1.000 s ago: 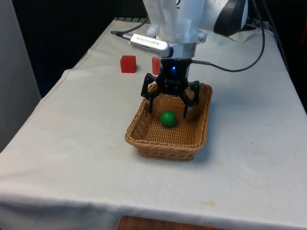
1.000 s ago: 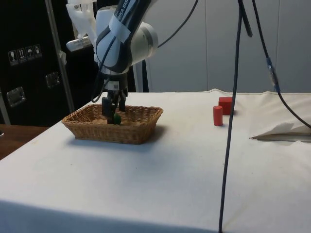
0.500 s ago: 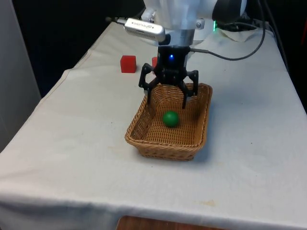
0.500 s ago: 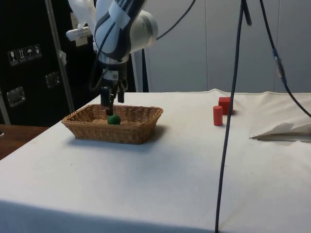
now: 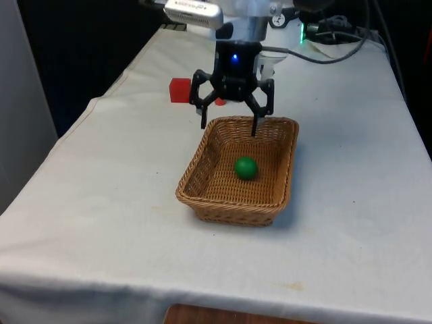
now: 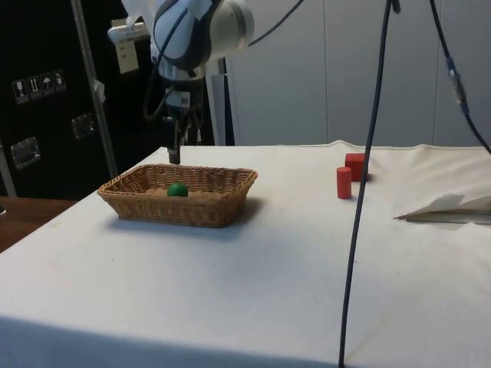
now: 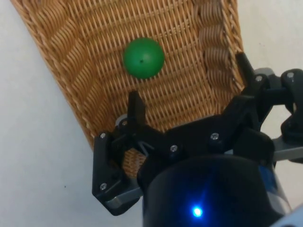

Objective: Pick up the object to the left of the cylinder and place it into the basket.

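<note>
One green ball (image 5: 246,167) lies on the woven floor of the basket (image 5: 196,196), roughly at its middle, touching nothing else. The hand (image 5: 229,125) hangs above the basket's middle with its two fingers spread wide and nothing between them; the ball sits below it and a little towards the near side, free of both fingers. A ball has no long axis to line up. On the bench (image 5: 101,202) beyond the basket stand a red cube (image 5: 179,89) and a red cylinder (image 6: 344,182), close together. Compared with a second ago, the hand has risen from inside the basket, where its fingers straddled the ball, going almost straight up.
</note>
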